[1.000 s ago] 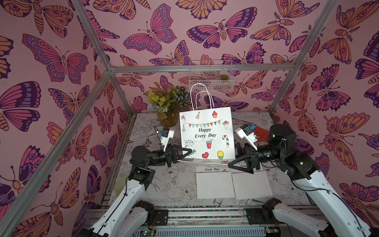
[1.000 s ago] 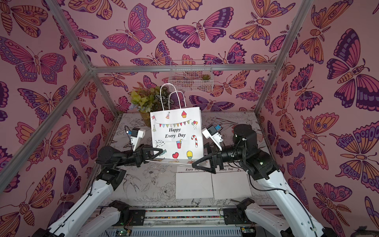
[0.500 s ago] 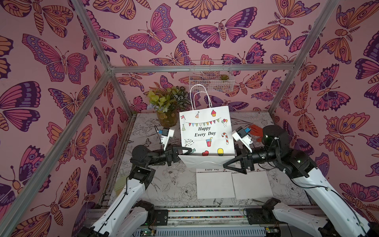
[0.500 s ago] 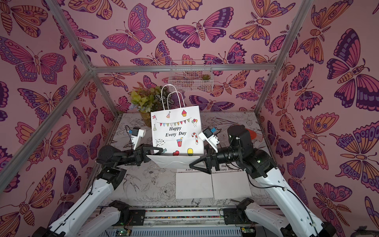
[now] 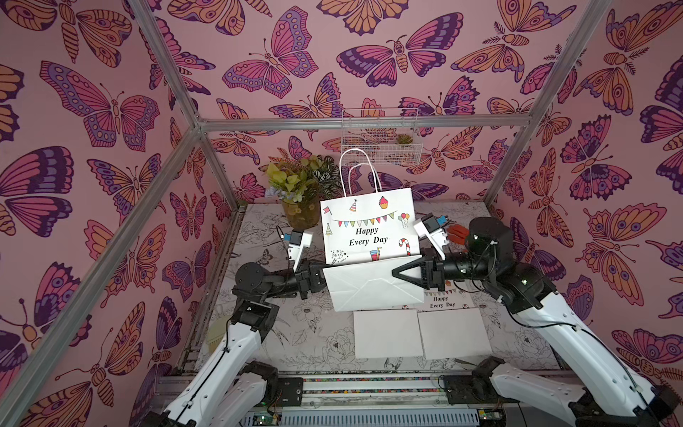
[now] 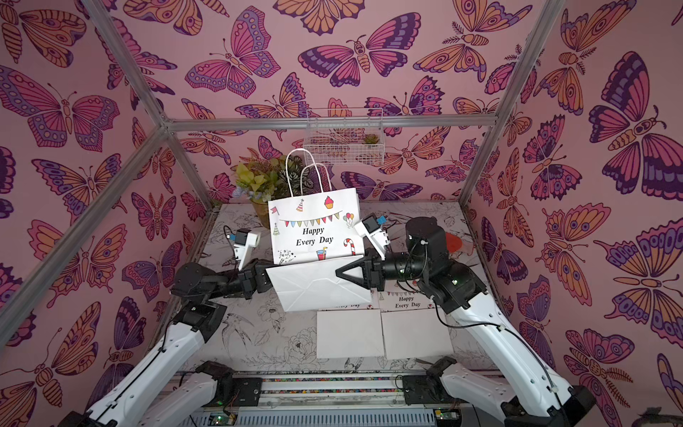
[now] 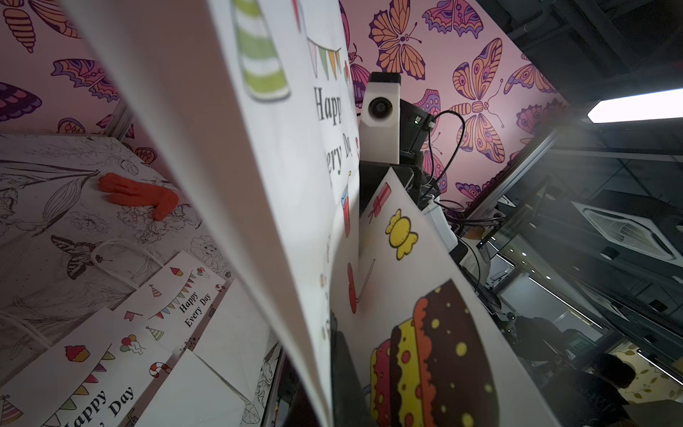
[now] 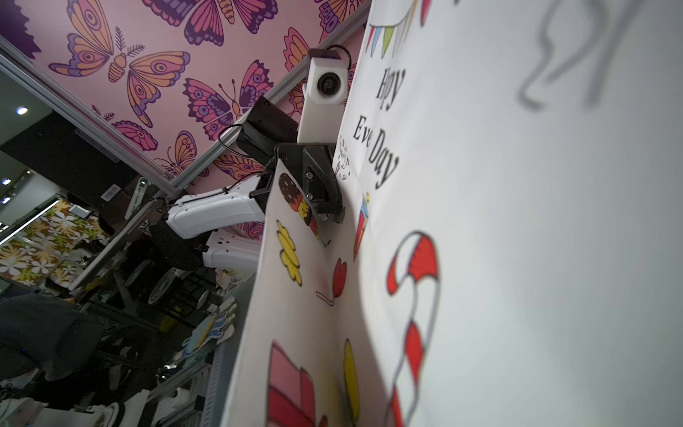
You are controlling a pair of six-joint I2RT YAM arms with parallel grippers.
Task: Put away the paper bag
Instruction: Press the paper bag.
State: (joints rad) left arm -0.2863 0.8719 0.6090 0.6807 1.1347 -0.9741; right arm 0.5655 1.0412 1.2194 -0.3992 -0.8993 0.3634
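Note:
The white paper bag [image 5: 369,229] printed "Happy Every Day" hangs upright above the table in both top views, handles up. Its lower part [image 5: 373,286] is folded forward and up, plain side showing. My left gripper [image 5: 320,278] is shut on the left edge of that fold; it shows from the right wrist view as black fingers [image 8: 325,199] pinching the paper. My right gripper [image 5: 397,273] reaches in from the right, its narrowed fingers still closing on the fold's right edge. The paper bag [image 7: 281,185] fills both wrist views, hiding the right jaws.
Two flat folded bags [image 5: 388,332] [image 5: 454,329] lie side by side on the floral table [image 5: 295,332] near the front. A potted plant [image 5: 299,185] stands at the back left, a wire basket [image 5: 380,136] hangs on the back wall, and a red glove [image 7: 140,194] lies at the right rear.
The bag's lower part has folded up toward the front. My right gripper moved left onto the fold and began closing from wide open. The left gripper kept its hold.

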